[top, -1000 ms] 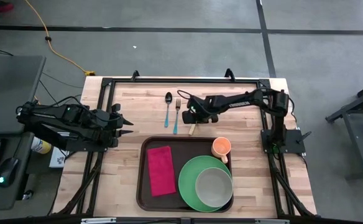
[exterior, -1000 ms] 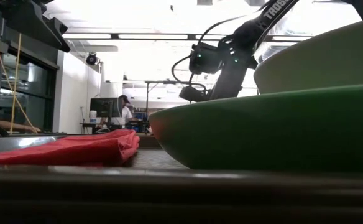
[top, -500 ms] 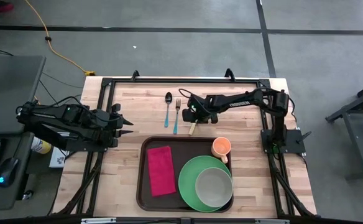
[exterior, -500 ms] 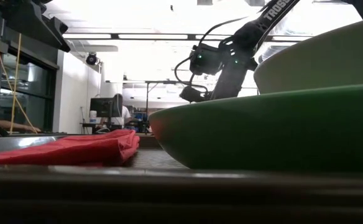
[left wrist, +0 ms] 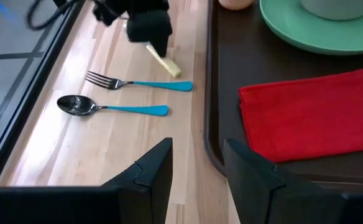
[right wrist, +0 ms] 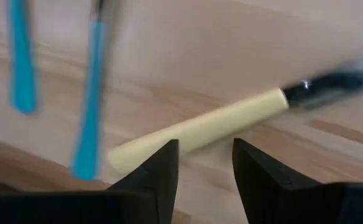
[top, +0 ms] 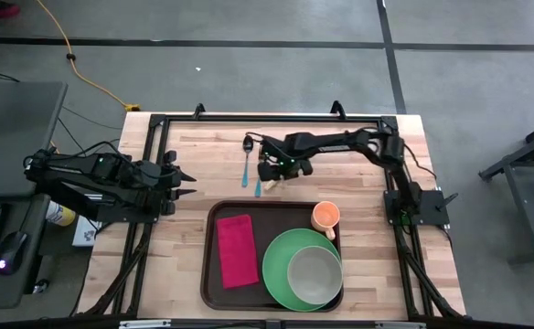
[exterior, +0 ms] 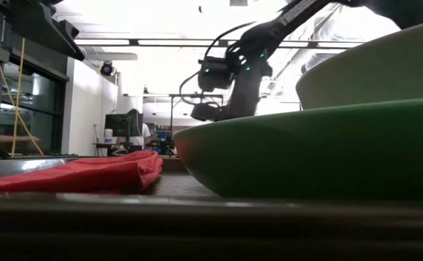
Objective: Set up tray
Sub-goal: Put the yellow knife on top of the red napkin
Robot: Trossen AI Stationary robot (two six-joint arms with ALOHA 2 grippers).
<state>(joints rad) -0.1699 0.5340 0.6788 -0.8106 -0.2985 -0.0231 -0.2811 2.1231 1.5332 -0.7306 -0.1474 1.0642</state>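
Right arm stretched out long and low, elbow bent near its base, wrist tipped down. Right claw [top: 271, 172] at the end of the reach, fingers [right wrist: 155, 176] closed on the knife's yellow handle. Left arm folded back at its own side, held level. Left claw [top: 183, 183] pointing toward the right claw, well apart from it, fingers [left wrist: 150, 171] partly open.

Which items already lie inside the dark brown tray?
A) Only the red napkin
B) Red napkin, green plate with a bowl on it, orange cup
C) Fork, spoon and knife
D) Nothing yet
B: in the high view the red napkin, green plate with a bowl and orange cup sit within the tray, while the cutlery lies on the wood beyond it.
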